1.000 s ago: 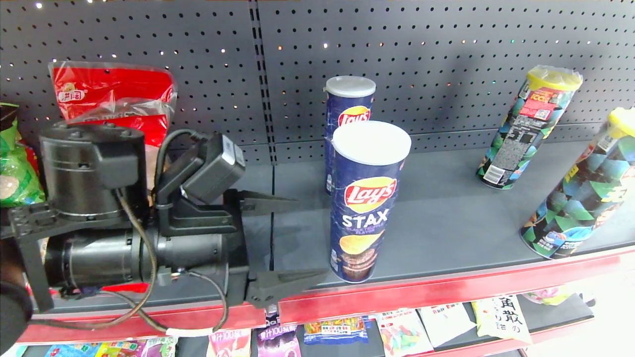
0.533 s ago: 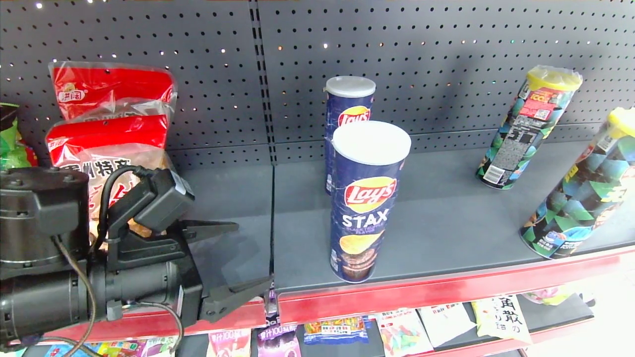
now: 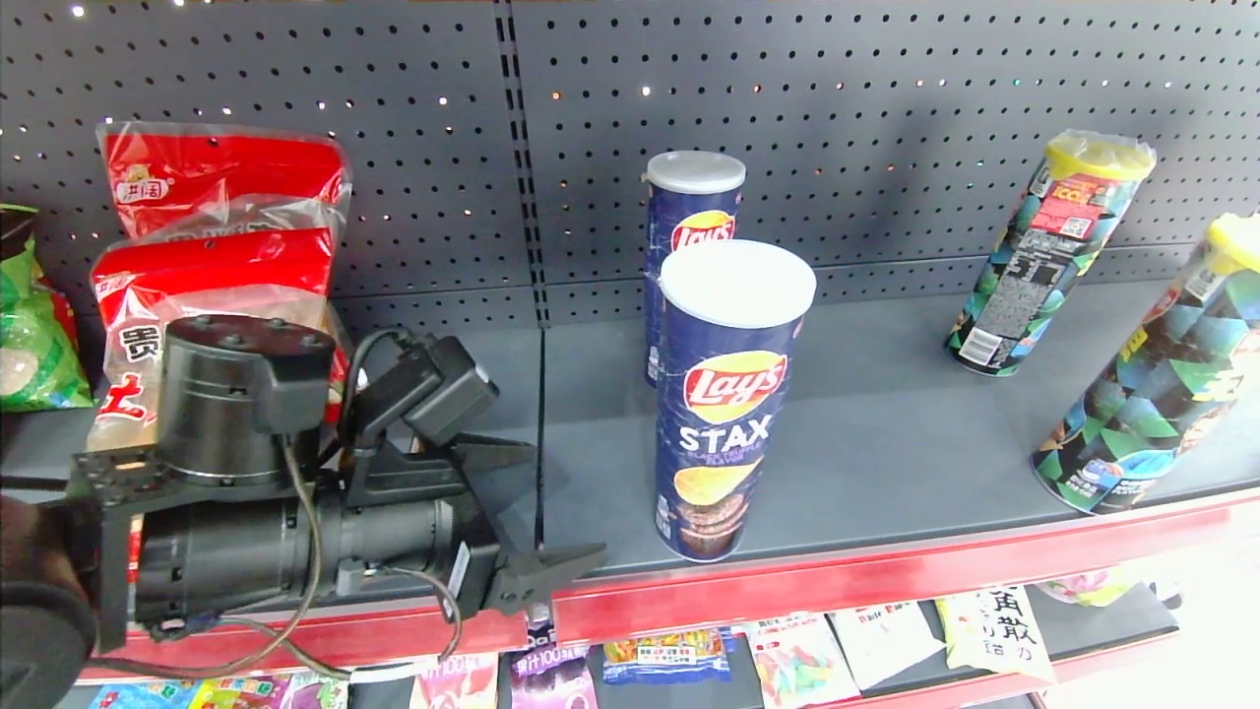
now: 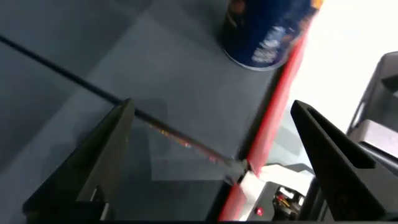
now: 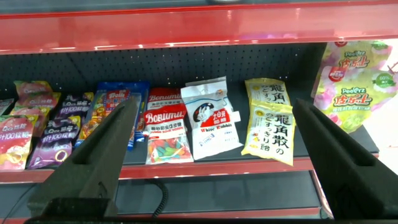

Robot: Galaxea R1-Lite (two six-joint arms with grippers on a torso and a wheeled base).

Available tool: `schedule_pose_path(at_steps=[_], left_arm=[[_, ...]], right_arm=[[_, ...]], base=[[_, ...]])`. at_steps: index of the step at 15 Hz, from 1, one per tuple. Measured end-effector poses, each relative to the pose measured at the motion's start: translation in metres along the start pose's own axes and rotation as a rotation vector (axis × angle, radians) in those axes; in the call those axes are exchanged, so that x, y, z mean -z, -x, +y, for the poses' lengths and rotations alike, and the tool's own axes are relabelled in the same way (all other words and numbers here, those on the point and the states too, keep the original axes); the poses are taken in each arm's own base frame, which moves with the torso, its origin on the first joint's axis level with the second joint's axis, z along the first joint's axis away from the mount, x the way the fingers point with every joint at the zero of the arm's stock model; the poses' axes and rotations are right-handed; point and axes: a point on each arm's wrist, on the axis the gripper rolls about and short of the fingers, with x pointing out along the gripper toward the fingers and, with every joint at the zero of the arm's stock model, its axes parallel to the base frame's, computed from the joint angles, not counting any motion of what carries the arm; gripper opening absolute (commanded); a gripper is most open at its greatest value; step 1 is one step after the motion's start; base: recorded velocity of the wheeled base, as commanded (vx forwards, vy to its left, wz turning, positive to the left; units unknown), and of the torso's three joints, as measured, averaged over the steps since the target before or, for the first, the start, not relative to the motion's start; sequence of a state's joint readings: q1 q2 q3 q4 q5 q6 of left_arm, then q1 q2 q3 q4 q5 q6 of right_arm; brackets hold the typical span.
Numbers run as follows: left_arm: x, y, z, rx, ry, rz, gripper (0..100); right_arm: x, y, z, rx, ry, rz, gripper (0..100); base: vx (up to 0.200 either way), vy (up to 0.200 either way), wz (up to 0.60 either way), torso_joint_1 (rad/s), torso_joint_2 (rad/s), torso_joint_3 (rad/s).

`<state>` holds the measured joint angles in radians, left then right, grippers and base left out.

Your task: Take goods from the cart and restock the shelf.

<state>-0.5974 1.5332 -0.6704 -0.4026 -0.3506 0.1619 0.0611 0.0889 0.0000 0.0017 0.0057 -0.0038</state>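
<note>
Two blue chip cans stand upright on the grey shelf (image 3: pixel 886 433), the front can (image 3: pixel 726 394) near the red front edge and the rear can (image 3: pixel 691 212) right behind it. My left gripper (image 3: pixel 568 505) lies level over the shelf just left of the front can, open and empty, not touching it. In the left wrist view the gripper (image 4: pixel 211 106) spans bare shelf, with the base of the blue can (image 4: pixel 267 34) beyond its tips. My right gripper (image 5: pixel 216 102) is open and empty, facing a lower shelf of snack bags (image 5: pixel 208 118).
Red snack bags (image 3: pixel 221 212) and a green bag (image 3: pixel 34 335) stand behind the left arm. Two patterned cans with yellow lids, one at the back (image 3: pixel 1053 246) and one nearer (image 3: pixel 1162 384), lean at the shelf's right. The shelf's red front lip (image 3: pixel 886 576) runs below.
The left gripper, open throughout, drew back leftwards away from the front can, then came part of the way back to the right. The cans have not moved.
</note>
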Motion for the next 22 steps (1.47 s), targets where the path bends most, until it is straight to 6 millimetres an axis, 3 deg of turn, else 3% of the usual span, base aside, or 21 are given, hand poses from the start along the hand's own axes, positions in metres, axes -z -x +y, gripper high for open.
schedule_pose_path(at_steps=[5,13,18,22], left_arm=[[-0.004,-0.031,0.003,0.027,-0.003,0.033,100],[-0.01,-0.052,0.011,0.01,-0.004,0.037,100],[-0.009,-0.053,0.011,0.008,-0.003,0.038,100],[-0.007,-0.027,0.011,-0.056,-0.006,0.024,100]], right_arm=[[0.0,0.0,0.0,0.0,0.0,0.0,100],[0.0,0.0,0.0,0.0,0.0,0.0,100],[0.0,0.0,0.0,0.0,0.0,0.0,100],[0.0,0.0,0.0,0.0,0.0,0.0,100]], base=[[0.0,0.0,0.0,0.0,0.0,0.0],[0.0,0.0,0.0,0.0,0.0,0.0],[0.0,0.0,0.0,0.0,0.0,0.0],[0.0,0.0,0.0,0.0,0.0,0.0]])
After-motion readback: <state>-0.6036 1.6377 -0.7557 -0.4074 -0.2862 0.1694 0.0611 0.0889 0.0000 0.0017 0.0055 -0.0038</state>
